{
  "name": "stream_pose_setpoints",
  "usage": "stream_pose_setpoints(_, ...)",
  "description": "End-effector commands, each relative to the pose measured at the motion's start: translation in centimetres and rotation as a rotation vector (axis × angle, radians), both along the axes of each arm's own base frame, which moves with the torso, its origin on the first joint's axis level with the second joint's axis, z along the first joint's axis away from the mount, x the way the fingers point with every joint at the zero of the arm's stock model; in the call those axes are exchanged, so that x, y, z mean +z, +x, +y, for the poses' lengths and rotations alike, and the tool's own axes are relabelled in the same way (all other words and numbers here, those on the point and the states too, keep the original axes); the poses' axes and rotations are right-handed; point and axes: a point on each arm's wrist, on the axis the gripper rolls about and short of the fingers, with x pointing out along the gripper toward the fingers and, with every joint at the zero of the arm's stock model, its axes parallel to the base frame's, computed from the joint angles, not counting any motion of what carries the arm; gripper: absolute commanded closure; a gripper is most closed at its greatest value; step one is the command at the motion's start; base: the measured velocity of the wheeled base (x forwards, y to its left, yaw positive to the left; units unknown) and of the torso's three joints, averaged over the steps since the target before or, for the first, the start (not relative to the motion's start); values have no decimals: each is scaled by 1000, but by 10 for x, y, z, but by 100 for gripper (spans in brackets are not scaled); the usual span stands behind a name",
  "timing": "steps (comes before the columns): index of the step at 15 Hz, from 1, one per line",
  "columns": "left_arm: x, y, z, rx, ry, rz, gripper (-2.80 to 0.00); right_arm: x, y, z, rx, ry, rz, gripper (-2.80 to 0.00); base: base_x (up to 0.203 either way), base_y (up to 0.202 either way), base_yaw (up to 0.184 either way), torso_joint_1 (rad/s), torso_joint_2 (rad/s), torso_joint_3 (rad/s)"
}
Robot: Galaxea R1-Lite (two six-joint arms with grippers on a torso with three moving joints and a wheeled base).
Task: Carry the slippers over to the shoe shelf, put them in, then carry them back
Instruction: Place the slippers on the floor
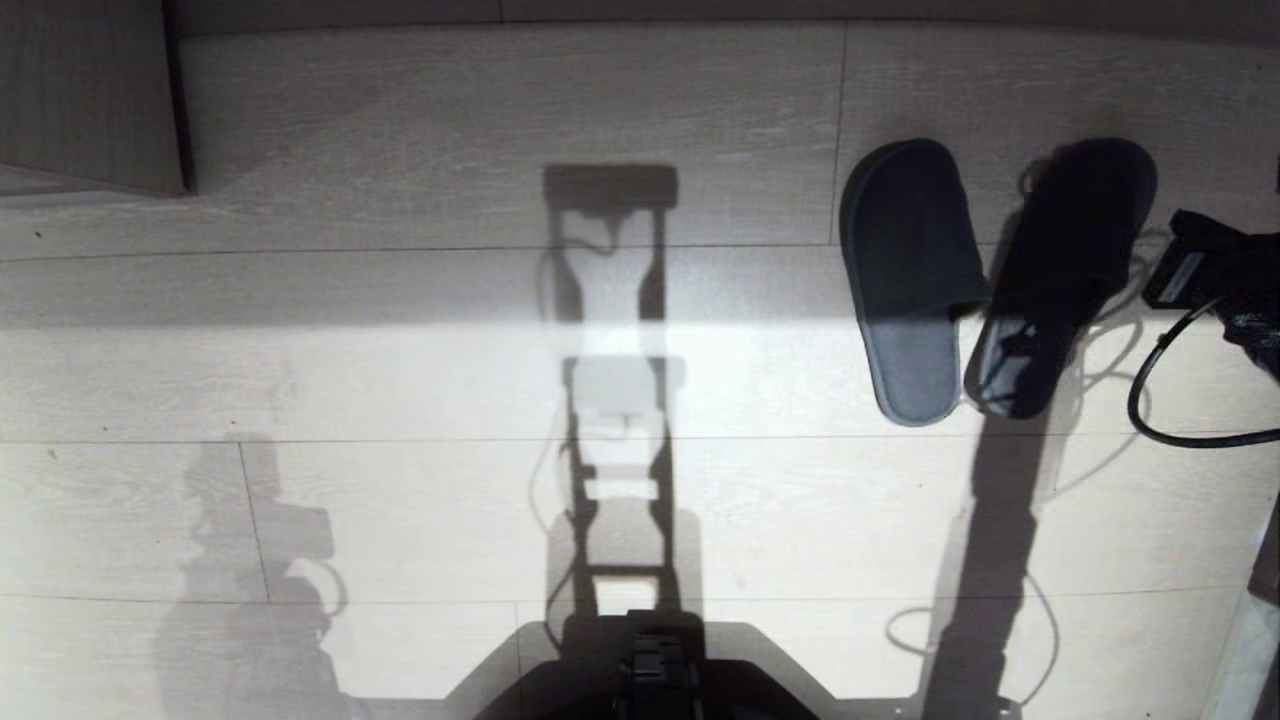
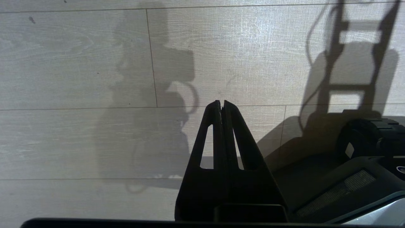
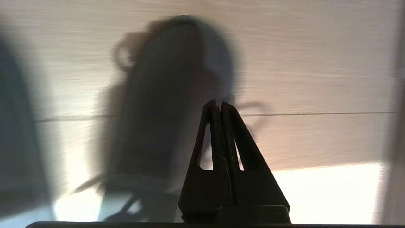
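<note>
Two slippers (image 1: 985,290) at 2 o'clock on floor (image 1: 400,400) | light, floppy; pinch broad strap | right gripper (image 3: 218,104) jaws closed, empty | left gripper (image 2: 220,104) jaws closed.

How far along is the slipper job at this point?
Done: cannot tell; both slippers lie side by side on the floor, with no shelf opening in view. In hand: nothing; the right tool is shut and empty near them, the left tool shut, parked over the floor. Left: judging by this, either the whole carry or nothing.
</note>
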Motion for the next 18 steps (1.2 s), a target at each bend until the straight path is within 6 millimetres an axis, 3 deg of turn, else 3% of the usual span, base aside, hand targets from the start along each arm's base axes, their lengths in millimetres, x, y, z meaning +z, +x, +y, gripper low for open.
stream_pose_setpoints(1,0,0,0,0,0,1,0,-11,18,-23,-58,6,28,0,0,0,0,0,0,0)
stream_pose_setpoints(6,0,0,0,0,2,1,0,-31,66,-45,-78,14,56,0,0,0,0,0,0,0)
stream_pose_setpoints(9,0,0,0,0,3,-1,0,-42,94,-46,-57,9,63,0,0,0,0,0,0,0)
stream_pose_setpoints(18,0,0,0,0,3,-1,0,-24,102,-5,135,-40,10,0,0,0,0,0,0,0)
